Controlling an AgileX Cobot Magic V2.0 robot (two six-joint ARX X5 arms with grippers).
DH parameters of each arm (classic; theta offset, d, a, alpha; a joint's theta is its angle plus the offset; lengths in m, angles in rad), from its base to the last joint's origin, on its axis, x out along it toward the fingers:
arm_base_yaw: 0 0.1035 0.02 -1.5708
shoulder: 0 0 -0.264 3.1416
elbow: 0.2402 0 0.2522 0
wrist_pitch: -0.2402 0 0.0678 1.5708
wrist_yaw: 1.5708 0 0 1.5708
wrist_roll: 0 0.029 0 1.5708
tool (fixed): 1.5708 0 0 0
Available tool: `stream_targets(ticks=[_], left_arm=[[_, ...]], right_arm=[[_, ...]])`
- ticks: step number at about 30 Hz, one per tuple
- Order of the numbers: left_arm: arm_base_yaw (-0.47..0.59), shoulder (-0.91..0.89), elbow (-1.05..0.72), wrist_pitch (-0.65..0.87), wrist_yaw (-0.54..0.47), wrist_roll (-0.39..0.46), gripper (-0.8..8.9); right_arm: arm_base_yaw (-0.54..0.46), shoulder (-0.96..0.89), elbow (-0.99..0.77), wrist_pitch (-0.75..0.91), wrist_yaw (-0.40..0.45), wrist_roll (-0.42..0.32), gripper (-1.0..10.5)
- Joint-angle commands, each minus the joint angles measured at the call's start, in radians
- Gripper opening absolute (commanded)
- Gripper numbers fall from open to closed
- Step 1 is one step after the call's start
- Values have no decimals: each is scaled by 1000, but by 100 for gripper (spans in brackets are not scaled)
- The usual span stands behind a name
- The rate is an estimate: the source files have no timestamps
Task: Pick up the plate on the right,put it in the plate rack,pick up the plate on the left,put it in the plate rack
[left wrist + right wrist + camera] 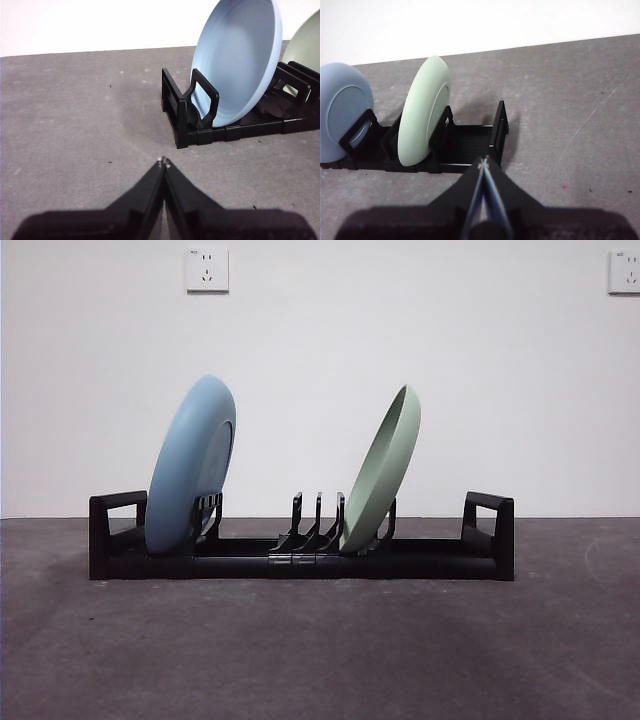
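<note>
The long black plate rack (300, 562) stands across the table. A blue plate (190, 465) leans upright in its left end, and a pale green plate (382, 470) leans in the prongs right of the middle. Neither arm shows in the front view. My left gripper (163, 161) is shut and empty, back from the rack's left end (180, 112), with the blue plate (237, 57) beyond it. My right gripper (483, 161) is also shut and empty, well back from the rack and high over the table.
The grey table surface (320, 650) stretches in front of the rack. A white wall with two sockets (207, 269) stands behind it. The prongs (315, 525) between the two plates hold nothing.
</note>
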State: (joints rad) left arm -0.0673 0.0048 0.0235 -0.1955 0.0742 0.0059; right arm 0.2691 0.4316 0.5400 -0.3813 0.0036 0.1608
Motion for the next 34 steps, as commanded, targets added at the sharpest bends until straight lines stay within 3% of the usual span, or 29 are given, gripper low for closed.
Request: stream_targets(ticks=[1, 16, 21, 23, 30, 34], left_arm=[[3, -3, -12, -3, 5, -9, -4], [3, -3, -12, -3, 5, -9, -4], [3, -3, -12, -3, 5, -9, -4], [3, -3, -12, -3, 5, -9, -4], [3, -3, -12, -3, 5, -9, -4], [3, -3, -12, -3, 5, -9, -4]], right_arm=[[1, 0, -6, 5, 3, 6, 2], [1, 0, -6, 6, 5, -2, 2], [-9, -68, -23, -8, 73, -200, 2], [-23, -104, -46, 0, 73, -226, 2], [-156, -275, -217, 43, -79, -223, 2], [-202, -346, -340, 150, -110, -203, 2]])
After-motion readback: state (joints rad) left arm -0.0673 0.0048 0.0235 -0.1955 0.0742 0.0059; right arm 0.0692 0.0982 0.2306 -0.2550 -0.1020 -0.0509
